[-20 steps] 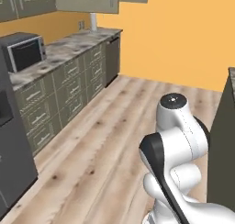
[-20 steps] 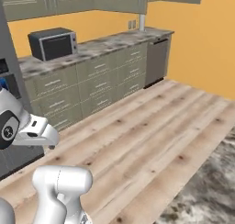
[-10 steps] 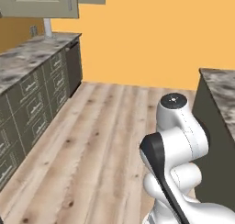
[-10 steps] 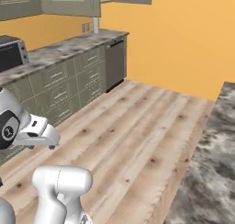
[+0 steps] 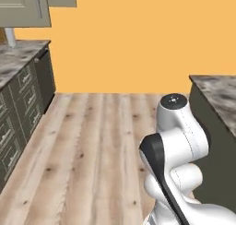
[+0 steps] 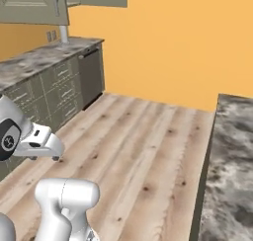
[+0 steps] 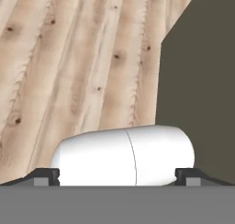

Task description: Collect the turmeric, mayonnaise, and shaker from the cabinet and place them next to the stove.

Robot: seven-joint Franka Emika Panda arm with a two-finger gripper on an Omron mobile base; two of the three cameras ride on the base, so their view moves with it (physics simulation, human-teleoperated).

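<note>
The turmeric, the mayonnaise, the shaker and the stove are out of view. A grey-beige wall cabinet [image 5: 23, 7] [image 6: 29, 5] hangs at the upper left with its doors open, but nothing inside it shows. In the hand view my gripper [image 7: 117, 175] is open, its two dark fingertips [image 7: 46, 175] far apart with nothing between them, and it looks down at the wood floor [image 7: 78, 67] beside a dark cupboard side [image 7: 202, 81]. My white arm [image 5: 177, 141] [image 6: 29, 139] is folded close over the base.
A marble counter [image 5: 18, 58] [image 6: 44, 57] with grey drawers and a dark dishwasher front [image 6: 91, 69] runs along the left, with a steel post [image 6: 63, 33] on it. A second marble counter [image 5: 216, 95] [image 6: 227, 161] stands on the right. Wood floor [image 5: 92, 141] lies between, and an orange wall [image 5: 129, 39] stands behind.
The base has turned, so both base views have swung right. The microwave and much of the left counter have slid out of the picture, and the right counter has come in. The arm's pose is unchanged.
</note>
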